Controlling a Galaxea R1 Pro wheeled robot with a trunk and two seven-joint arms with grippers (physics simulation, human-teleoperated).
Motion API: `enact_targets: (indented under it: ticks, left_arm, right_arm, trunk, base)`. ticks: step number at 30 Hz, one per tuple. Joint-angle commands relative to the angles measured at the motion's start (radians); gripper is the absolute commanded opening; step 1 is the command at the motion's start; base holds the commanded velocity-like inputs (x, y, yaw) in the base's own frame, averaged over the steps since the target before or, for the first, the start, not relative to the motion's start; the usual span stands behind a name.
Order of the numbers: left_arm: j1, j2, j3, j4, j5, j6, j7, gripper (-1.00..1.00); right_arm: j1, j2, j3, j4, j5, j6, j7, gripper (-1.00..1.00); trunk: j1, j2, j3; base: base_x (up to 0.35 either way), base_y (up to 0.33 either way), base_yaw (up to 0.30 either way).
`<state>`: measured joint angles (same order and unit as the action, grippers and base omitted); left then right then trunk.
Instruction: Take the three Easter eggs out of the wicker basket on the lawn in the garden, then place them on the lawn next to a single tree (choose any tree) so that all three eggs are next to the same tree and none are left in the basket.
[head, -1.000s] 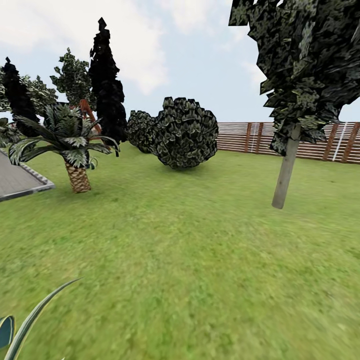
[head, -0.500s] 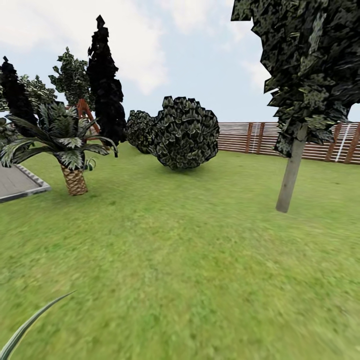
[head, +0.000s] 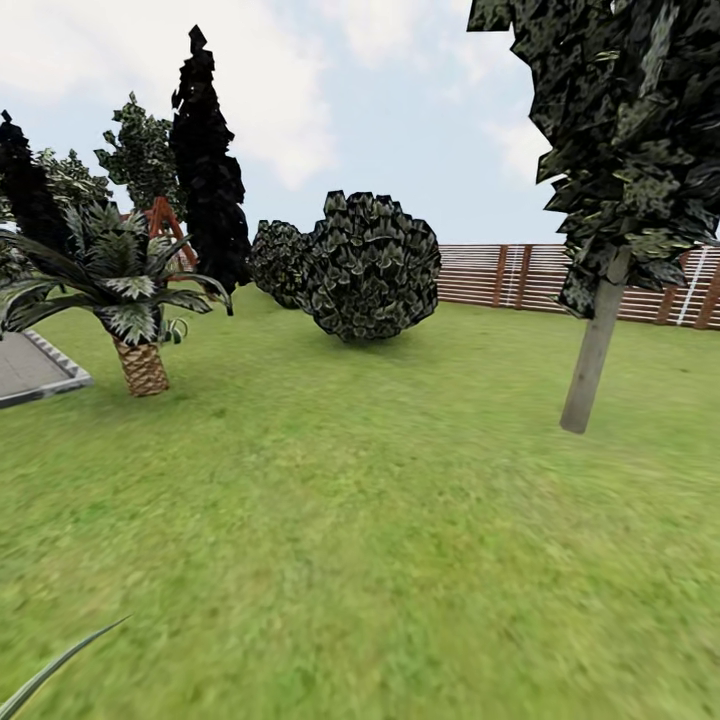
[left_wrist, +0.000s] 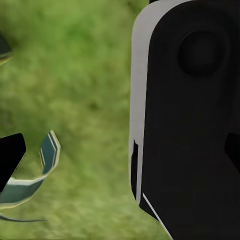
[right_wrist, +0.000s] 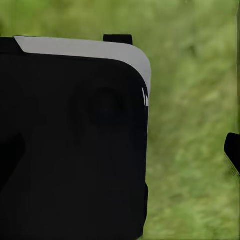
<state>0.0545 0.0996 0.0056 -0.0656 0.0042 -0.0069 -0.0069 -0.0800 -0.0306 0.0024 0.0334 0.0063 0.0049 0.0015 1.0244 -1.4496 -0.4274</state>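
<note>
Lawn (head: 380, 520) spread wide from the nearest ground, one long leaf blade (head: 55, 668) poking in at the near left. Farther off stood one short palm (head: 125, 290) at left and one thin-trunked tree (head: 597, 345) at right. Beyond were two round bushes (head: 375, 265) and a slatted fence (head: 500, 275). Dark robot housing blocked both wrist views above grass; whether either gripper was apart or together, I couldn't tell.
</note>
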Motion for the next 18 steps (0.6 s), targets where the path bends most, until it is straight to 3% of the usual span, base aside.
enact_targets:
  ticks: [1, 18]
  left_arm:
    - [0.001, 0.0, 0.001, -0.002, 0.0, -0.001, -0.001, 1.0]
    - [0.001, 0.0, 0.001, -0.002, 0.0, -0.001, -0.001, 1.0]
  right_arm:
    - [-0.001, 0.0, 0.0, 0.002, 0.001, 0.0, 0.0, 1.0]
    - [-0.001, 0.0, -0.001, 0.002, -0.005, -0.001, 0.0, 1.0]
  trunk:
    - [0.001, 0.0, -0.001]
    - [0.001, 0.0, -0.001]
  base:
    - [0.335, 0.0, 0.0]
    - [0.335, 0.0, 0.0]
